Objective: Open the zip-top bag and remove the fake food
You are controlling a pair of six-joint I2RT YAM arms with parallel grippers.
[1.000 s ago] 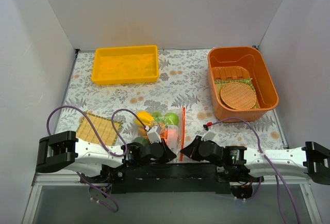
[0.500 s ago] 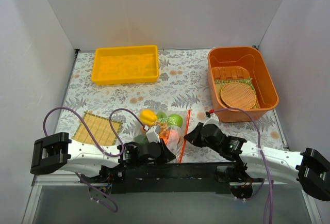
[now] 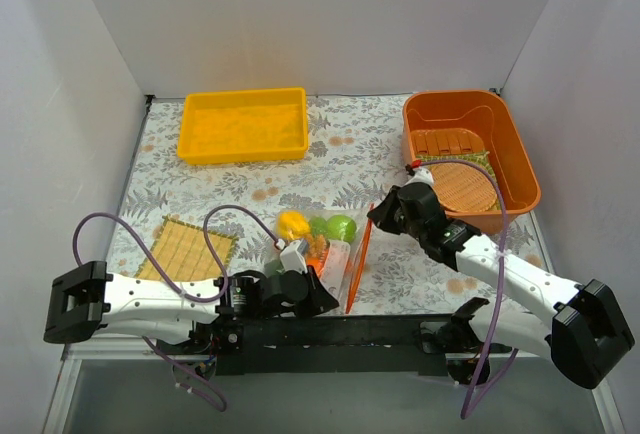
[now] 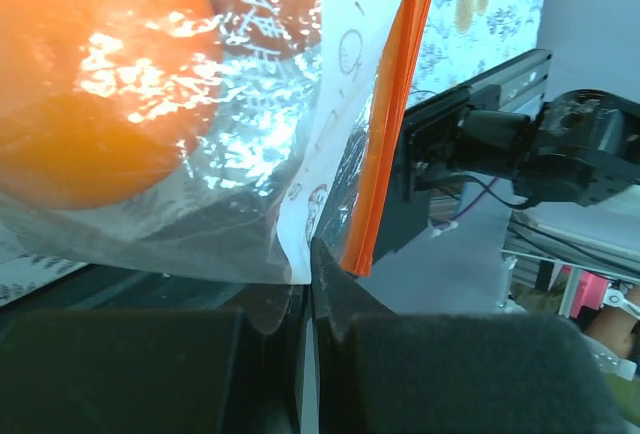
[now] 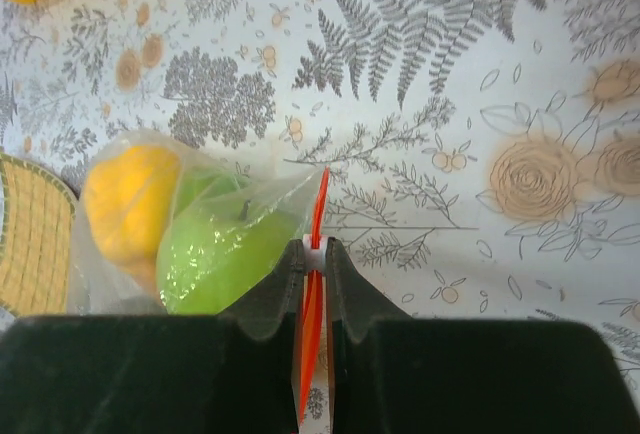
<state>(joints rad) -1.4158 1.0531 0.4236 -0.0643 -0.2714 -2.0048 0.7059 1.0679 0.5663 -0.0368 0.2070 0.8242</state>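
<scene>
The clear zip-top bag (image 3: pixel 330 249) lies near the table's front middle, its orange-red zip strip (image 3: pixel 356 262) running along its right side. Inside it I see a yellow piece (image 3: pixel 292 224), a bright green ball (image 3: pixel 341 227) and orange pieces (image 3: pixel 318 246). My left gripper (image 3: pixel 312 289) is shut on the bag's near corner (image 4: pixel 296 254), beside an orange ball (image 4: pixel 90 84). My right gripper (image 3: pixel 378 212) is shut on the white slider (image 5: pixel 315 252) at the far end of the zip strip (image 5: pixel 317 219), next to the green ball (image 5: pixel 225 254) and yellow piece (image 5: pixel 125 204).
A yellow tray (image 3: pixel 243 124) stands at the back left. An orange bin (image 3: pixel 520 164) at the back right holds wooden slats and a round woven disc. A woven straw mat (image 3: pixel 186 248) lies at the front left. Purple cables loop over both arms.
My right gripper has moved away from the front edge along the zip strip to its far end. The bag has shifted and stretched a little. My left gripper keeps its hold on the near corner.
</scene>
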